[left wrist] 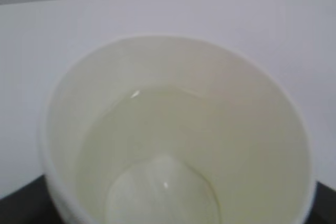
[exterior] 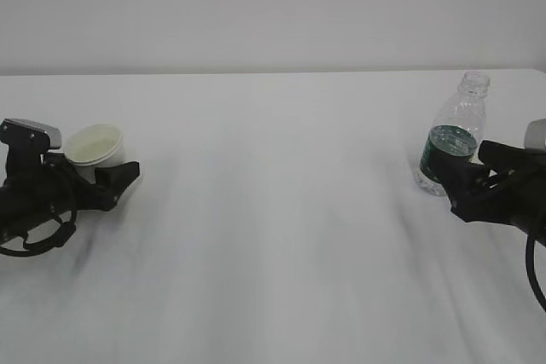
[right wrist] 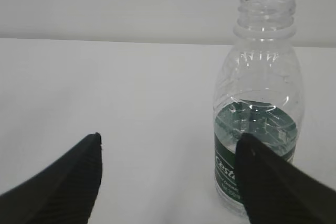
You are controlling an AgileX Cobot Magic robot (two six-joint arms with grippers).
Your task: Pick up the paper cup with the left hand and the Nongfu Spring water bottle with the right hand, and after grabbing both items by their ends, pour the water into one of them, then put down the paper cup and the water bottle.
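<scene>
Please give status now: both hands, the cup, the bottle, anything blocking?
Left hand around paper cup, grip unclear. Right hand open, water bottle standing by one finger, not held. Water in cup. Nothing in the way.

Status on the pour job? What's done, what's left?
Looks done: the cup holds liquid and the bottle stands uncapped on the table, so the pour seems finished. In hand: nothing; the right gripper is open, bottle beside one finger. The left gripper is at the cup. Left: backing away.
</scene>
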